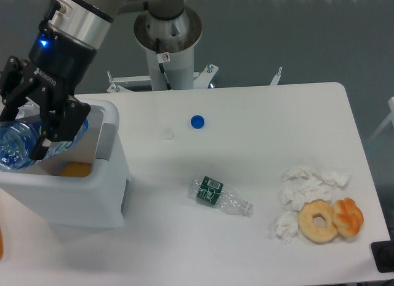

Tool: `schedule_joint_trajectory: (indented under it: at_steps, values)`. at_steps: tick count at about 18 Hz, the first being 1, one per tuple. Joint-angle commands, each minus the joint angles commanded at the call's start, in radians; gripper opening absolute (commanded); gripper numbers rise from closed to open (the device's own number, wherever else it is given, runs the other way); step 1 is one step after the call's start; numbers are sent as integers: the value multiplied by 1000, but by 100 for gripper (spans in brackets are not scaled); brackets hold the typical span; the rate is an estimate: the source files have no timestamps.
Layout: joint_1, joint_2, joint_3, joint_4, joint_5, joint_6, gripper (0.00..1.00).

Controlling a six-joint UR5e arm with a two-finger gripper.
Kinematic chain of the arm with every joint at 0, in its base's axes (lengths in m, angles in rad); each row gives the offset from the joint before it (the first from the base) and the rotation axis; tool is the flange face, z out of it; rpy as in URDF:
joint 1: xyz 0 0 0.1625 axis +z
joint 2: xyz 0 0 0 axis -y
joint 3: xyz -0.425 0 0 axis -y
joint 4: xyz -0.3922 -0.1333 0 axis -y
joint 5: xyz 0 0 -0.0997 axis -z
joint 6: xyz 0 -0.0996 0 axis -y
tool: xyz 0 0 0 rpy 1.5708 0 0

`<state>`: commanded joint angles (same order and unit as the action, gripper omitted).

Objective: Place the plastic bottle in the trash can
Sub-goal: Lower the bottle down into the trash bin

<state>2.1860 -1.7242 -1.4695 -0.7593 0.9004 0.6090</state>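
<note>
The plastic bottle [18,144], blue-tinted and transparent, lies sideways in my gripper [31,123], which is shut on it. I hold it over the open top of the trash can [92,194], a white rectangular bin at the table's left with a grey latch on its right side. Something orange [76,170] lies inside the bin. The bottle's left end is cut off by the frame edge.
A smaller crushed clear bottle with a dark green label [218,197] lies mid-table. A blue cap [197,121] and a white cap [167,135] lie behind it. Crumpled tissues [305,187], a doughnut [317,221] and a pastry [348,216] sit at the right.
</note>
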Motion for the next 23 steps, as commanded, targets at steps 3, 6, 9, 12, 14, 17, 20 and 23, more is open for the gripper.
schedule_joint_trajectory:
  at_steps: [3,6,9,12,14,17,20,23]
  values:
    - [-5,3,-29,0,-2,0,80]
    - [-17,3,-32,0,0,-2,80]
    - [-17,3,-41,0,0,-2,80]
    - [-17,5,-58,0,0,0,80]
    - [-17,5,-64,0,0,-2,80]
    - [-18,2,-65,0,0,-2,81]
    - [-20,0,-69,0,0,-2,83]
    - [-22,-2,-78,0,0,-2,83]
